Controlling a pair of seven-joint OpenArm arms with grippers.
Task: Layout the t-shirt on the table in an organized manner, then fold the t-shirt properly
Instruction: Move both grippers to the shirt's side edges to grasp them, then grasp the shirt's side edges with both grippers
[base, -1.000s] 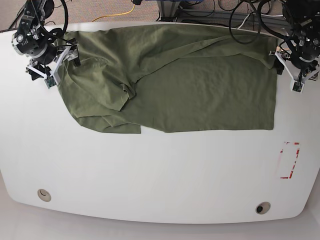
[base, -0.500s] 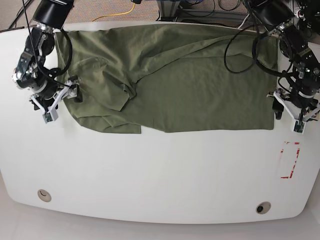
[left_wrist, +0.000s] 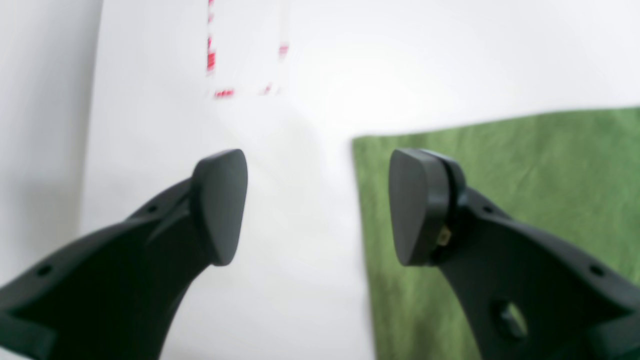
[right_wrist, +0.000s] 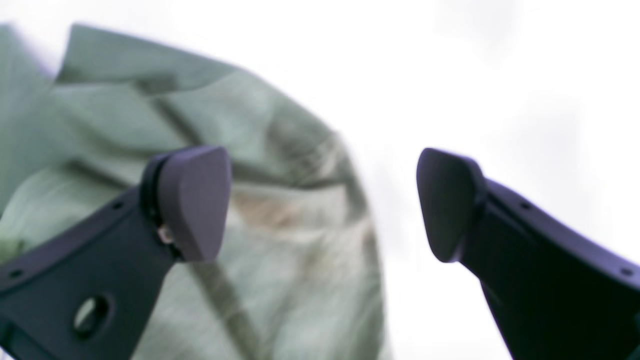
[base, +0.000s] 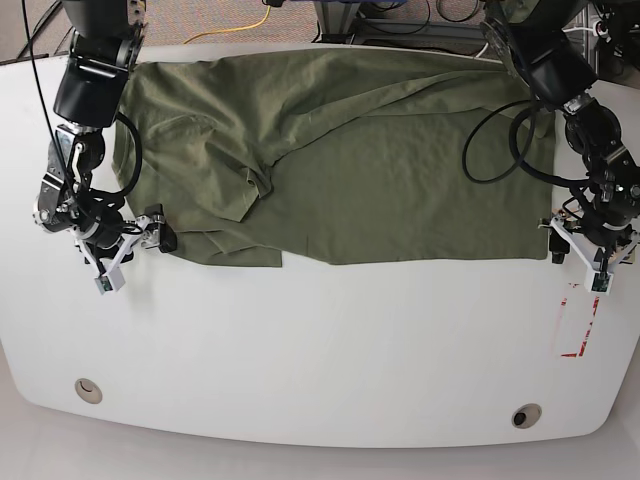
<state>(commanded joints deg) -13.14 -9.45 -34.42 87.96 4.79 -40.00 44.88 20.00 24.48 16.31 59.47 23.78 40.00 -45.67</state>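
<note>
The olive-green t-shirt (base: 380, 170) lies spread over the far half of the white table (base: 320, 340), with its left part folded and wrinkled. My left gripper (base: 577, 258) is open at the shirt's near right corner. In the left wrist view the gripper (left_wrist: 318, 207) straddles the shirt's edge, with the shirt (left_wrist: 550, 165) flat under one finger. My right gripper (base: 138, 252) is open at the shirt's near left edge. In the right wrist view the gripper (right_wrist: 322, 202) hovers over the rumpled cloth (right_wrist: 125, 115). Both are empty.
A red tape rectangle (base: 578, 320) is marked near the table's right edge, just in front of my left gripper; it also shows in the left wrist view (left_wrist: 220, 92). Two round grommets (base: 88, 389) (base: 525, 415) sit near the front edge. Cables hang behind the table.
Both grippers have moved from the shirt's far corners toward the front along its side edges, down to its near corners. The shirt has not visibly moved.
</note>
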